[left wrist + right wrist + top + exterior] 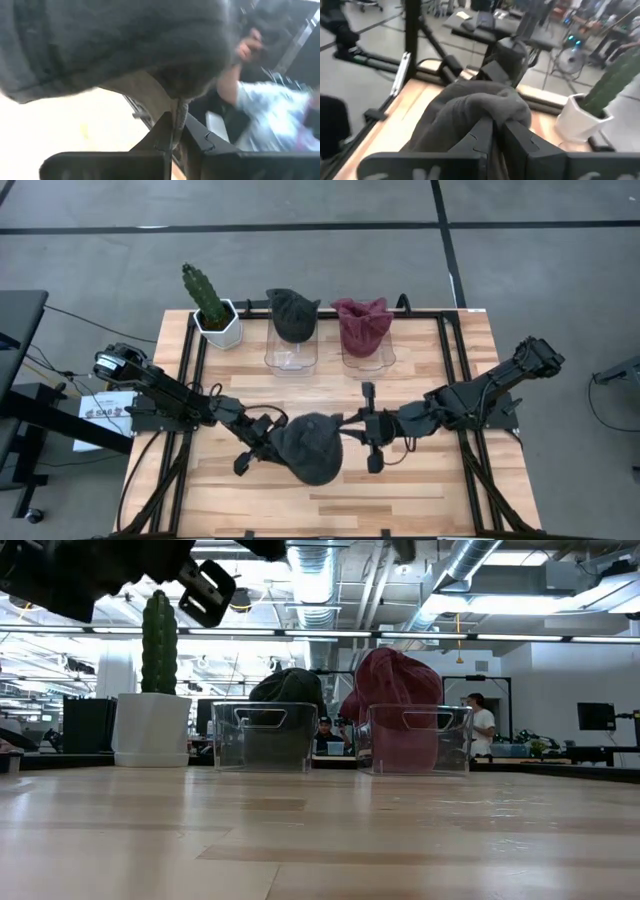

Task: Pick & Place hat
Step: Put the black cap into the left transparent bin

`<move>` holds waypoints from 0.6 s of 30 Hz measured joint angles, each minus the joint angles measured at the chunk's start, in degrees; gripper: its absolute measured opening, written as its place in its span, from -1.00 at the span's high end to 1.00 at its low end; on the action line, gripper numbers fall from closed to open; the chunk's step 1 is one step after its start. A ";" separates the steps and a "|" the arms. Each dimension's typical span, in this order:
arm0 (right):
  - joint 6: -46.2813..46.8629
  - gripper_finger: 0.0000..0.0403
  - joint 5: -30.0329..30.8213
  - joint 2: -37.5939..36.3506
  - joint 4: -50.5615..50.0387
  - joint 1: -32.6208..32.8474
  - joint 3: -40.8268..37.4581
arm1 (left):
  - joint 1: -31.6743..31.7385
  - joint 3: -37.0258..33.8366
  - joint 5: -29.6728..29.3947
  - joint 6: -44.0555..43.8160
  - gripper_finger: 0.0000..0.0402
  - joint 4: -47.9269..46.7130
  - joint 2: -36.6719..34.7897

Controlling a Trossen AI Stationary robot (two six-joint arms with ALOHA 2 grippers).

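Two grippers pinch one soft, dark grey knitted hat over the wooden slatted table: the left gripper clamps its left edge, the right gripper its right edge, the fabric sagging rounded between them.

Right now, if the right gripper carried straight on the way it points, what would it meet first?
The right gripper points across the table at the dark grey hat it already pinches. Straight past the hat it would probably meet the left gripper, gripping the opposite side; depth is unclear.
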 joint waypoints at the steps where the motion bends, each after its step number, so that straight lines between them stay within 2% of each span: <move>1: 0.47 0.85 -0.34 0.00 -0.82 0.53 0.00 | -0.14 0.00 1.60 0.78 0.94 -1.15 0.00; 4: 1.51 0.79 -2.58 0.00 -2.08 2.10 0.00 | -0.88 0.00 4.44 2.60 0.94 -4.61 0.00; 11: 1.04 0.76 -1.52 0.00 -1.99 5.21 0.00 | -3.17 -0.02 7.07 6.13 0.94 -9.78 0.02; 13: 1.04 0.79 4.13 0.00 -1.17 5.05 0.00 | -3.67 -0.02 7.11 6.96 0.94 -9.73 0.02; 18: 3.26 0.92 27.21 0.00 -1.16 1.86 0.00 | -5.02 -0.02 7.09 9.03 0.94 -9.48 0.00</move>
